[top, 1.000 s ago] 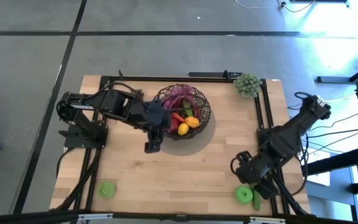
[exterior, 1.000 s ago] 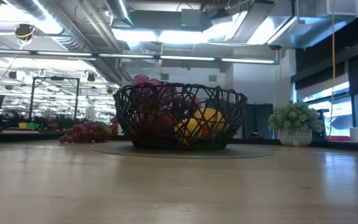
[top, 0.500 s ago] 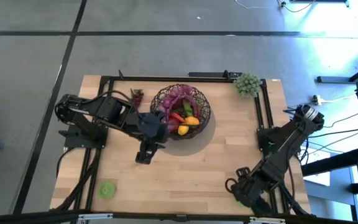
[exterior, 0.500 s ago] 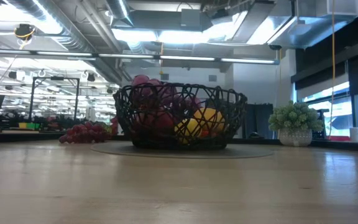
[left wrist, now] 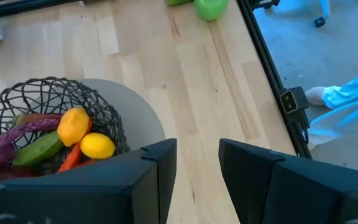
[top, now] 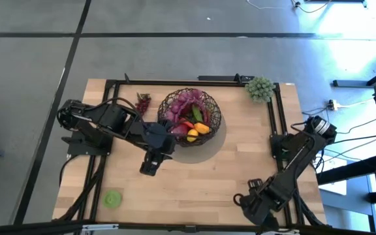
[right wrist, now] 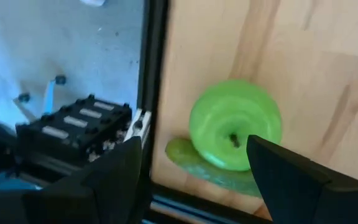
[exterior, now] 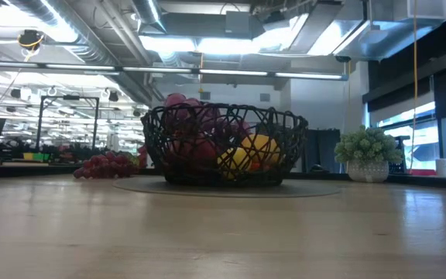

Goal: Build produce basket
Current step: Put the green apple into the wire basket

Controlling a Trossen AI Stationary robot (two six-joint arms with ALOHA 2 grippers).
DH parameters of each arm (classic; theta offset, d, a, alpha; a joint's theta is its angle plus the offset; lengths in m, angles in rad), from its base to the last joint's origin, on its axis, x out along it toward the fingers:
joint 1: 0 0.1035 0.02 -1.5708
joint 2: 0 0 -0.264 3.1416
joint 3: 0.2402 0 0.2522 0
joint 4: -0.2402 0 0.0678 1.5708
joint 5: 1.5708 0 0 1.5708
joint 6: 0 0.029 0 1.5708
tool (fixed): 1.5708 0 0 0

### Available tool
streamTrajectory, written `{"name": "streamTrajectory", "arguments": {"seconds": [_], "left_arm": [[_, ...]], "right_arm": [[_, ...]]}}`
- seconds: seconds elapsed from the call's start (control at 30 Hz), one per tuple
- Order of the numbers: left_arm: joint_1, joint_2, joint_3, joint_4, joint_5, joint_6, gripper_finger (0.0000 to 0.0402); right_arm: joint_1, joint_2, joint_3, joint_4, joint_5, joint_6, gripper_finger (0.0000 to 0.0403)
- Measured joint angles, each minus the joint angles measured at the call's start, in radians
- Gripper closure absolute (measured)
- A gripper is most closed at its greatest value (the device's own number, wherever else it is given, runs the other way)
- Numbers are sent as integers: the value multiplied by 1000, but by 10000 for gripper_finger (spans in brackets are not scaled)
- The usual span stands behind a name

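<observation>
The dark wire basket stands at the table's far middle on a round grey mat. It holds produce: purple grapes, a yellow lemon, an orange fruit and red and green pieces. A grape bunch lies on the table left of the basket. My left gripper hangs open near and left of the basket, with nothing between its fingers. My right gripper is open above a green apple at the near right corner. That apple rests against a green cucumber. Another green apple lies near left.
A pale green bumpy cluster in a pot stands at the far right corner. A black frame rail runs along the table's edge right beside the apple and cucumber. Bare wood lies between the two grippers.
My right gripper has gone toward the table's near edge and down, rolling its wrist, and now stands over the green apple and cucumber. My left gripper has swung toward the table's near-left, away from the basket, which uncovers the grape bunch on the table.
</observation>
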Motion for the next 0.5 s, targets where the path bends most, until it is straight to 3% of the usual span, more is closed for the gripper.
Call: {"name": "streamTrajectory", "arguments": {"seconds": [0.13, 0.5], "left_arm": [[1, 0, 0, 0, 0, 0, 292], [1, 0, 0, 0, 0, -2, 292]], "right_arm": [[-12, -3, 0, 0, 52, 41, 116], [-31, -4, 0, -4, 45, -10, 116]]}}
